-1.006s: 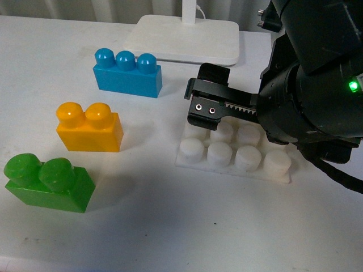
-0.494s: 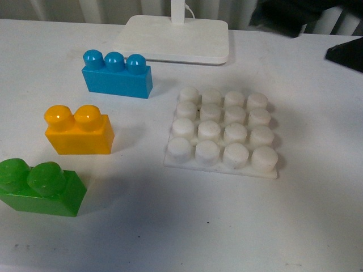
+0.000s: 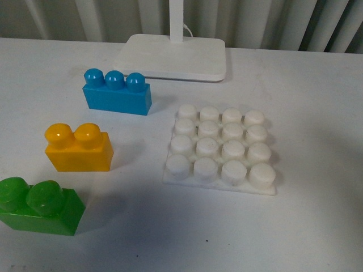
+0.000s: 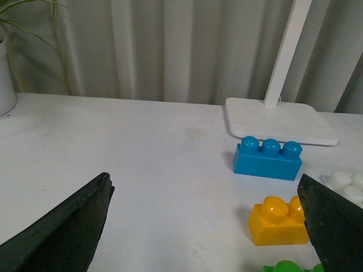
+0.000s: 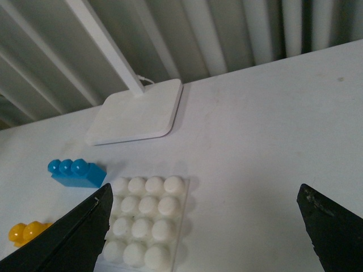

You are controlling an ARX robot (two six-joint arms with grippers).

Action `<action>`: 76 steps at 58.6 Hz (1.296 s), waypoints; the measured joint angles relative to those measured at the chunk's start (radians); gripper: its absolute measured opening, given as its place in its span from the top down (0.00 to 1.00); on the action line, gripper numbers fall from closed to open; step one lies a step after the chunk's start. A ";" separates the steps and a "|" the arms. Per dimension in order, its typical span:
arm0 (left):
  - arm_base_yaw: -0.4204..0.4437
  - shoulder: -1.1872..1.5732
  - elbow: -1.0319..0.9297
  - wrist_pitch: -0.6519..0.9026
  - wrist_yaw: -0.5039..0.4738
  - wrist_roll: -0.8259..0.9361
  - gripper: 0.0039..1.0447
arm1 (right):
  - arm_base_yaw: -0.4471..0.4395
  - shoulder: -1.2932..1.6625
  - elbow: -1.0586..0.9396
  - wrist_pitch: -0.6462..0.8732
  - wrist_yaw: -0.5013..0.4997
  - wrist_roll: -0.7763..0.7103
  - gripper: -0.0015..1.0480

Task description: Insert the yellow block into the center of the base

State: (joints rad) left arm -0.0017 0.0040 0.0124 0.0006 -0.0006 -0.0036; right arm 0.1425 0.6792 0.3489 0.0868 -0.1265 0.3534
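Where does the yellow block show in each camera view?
Front view: yellow block, between the blue brick and the green brick.
Left wrist view: yellow block in full, close to the blue brick.
Right wrist view: yellow block only partly visible at the frame's edge, below the blue brick.
Shared landmark: the blue brick.

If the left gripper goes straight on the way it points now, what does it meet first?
Most likely the curtain behind the table, no brick in line: the yellow block sits off-centre, near one side of the open left gripper. Depth is unclear.
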 joint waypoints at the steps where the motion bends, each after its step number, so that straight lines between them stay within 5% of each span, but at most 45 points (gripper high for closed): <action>1: 0.000 0.000 0.000 0.000 0.000 0.000 0.06 | -0.020 -0.024 -0.013 -0.002 0.000 -0.004 0.09; 12: 0.000 0.000 0.000 0.000 0.001 0.000 0.06 | -0.051 -0.088 -0.062 0.053 0.079 -0.060 0.13; 18: 0.000 0.000 0.000 0.000 -0.001 0.000 0.06 | -0.045 -0.122 -0.159 0.258 0.215 -0.237 0.31; 23: 0.000 0.000 0.000 0.000 0.000 0.000 0.06 | -0.113 -0.166 -0.193 0.266 0.135 -0.302 0.47; 39: 0.000 0.000 0.000 0.000 0.000 0.000 0.06 | -0.141 -0.278 -0.268 0.229 0.127 -0.346 0.99; 76: 0.000 0.000 0.000 0.000 0.000 0.000 0.06 | -0.141 -0.501 -0.344 0.097 0.127 -0.350 0.99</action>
State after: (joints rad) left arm -0.0017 0.0040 0.0124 0.0006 -0.0006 -0.0036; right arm 0.0013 0.1780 0.0051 0.1833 0.0010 0.0036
